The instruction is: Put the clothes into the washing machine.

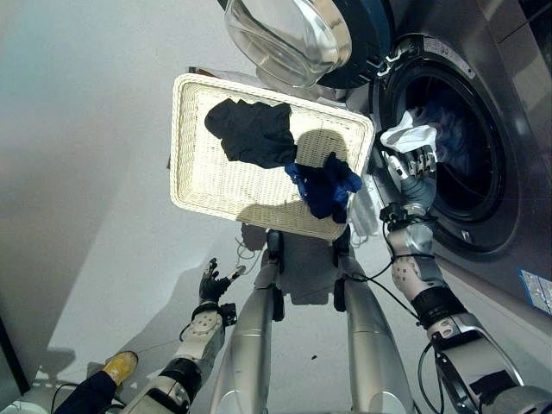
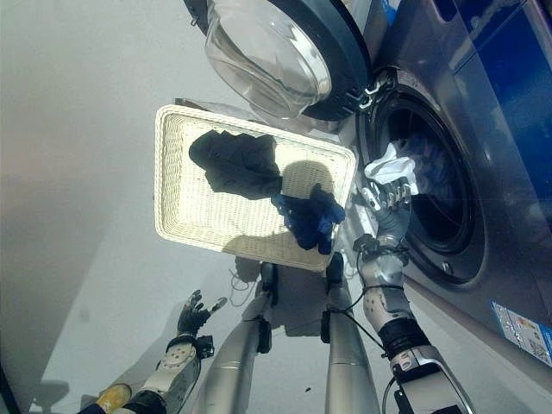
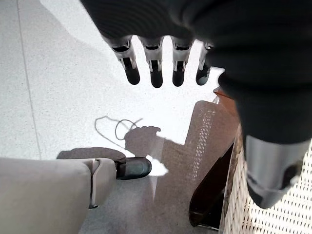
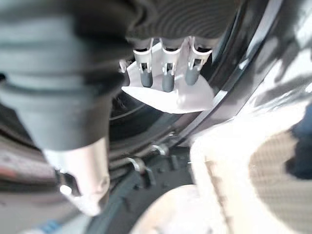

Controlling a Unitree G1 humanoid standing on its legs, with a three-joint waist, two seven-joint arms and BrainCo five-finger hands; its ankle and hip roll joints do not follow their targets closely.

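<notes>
Right hand [image 1: 416,166] is open against a white garment [image 1: 407,135] at the washing machine drum [image 1: 457,155] mouth; push deeper past the rim; left hand [image 1: 211,280] open, idle, well clear of drum.

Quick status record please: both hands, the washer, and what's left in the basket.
right hand: at drum opening, fingers open against white cloth
left hand: low by the floor, open, empty
washing machine: door open, clothes inside
basket: holds dark garment and blue garment
</notes>
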